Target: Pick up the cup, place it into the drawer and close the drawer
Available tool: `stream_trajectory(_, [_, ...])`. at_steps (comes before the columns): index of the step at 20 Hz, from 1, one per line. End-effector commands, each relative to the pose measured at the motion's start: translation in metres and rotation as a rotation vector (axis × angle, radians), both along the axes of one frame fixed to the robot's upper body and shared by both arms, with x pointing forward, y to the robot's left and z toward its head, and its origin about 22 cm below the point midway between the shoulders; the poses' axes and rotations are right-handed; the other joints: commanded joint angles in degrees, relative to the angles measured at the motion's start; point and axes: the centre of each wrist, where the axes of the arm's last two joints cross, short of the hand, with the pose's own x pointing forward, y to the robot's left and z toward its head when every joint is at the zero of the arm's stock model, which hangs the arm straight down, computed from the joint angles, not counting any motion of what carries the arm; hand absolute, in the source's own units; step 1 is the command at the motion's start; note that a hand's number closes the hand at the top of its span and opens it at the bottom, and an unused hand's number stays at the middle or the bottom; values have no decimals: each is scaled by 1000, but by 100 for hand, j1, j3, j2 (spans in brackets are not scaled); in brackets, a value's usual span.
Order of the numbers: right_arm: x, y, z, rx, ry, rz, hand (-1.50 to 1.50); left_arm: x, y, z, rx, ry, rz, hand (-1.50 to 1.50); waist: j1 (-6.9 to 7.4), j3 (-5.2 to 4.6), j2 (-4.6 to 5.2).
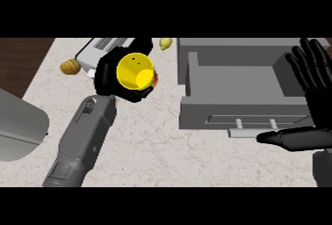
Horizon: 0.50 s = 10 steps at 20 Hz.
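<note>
A yellow cup (135, 71) sits in my left hand (117, 85), whose black fingers curl round it; its mouth faces up towards the view. The hand holds it above the counter, just left of the open grey drawer (233, 103). The drawer's inside shows nothing in it, and its front carries a pale bar handle (256, 124). My right hand (310, 94) stands open at the right edge, fingers straight up over the drawer's right side, thumb pointing left below the handle.
A white and grey appliance (99, 48) lies behind the left hand. A brown round item (70, 66) and a small yellow item (165, 42) rest near the back. A grey sink or bin (19, 127) fills the left edge.
</note>
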Motion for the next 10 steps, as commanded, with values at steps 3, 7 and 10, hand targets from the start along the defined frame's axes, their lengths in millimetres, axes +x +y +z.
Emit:
stream_trajectory(3, [12, -1, -12, -13, 6, -11, -150, 23, -59, 99, 45, -13, -44, 150, -27, 1, 21])
stream_trajectory(7, [1, -1, -23, -16, -4, 1, -150, 23, -91, 127, 85, -3, -31, 150, -132, -1, 36])
stream_trajectory(10, [16, -11, 4, -9, -26, -15, -150, 32, -108, 159, 133, 41, -4, 150, -129, -1, 57])
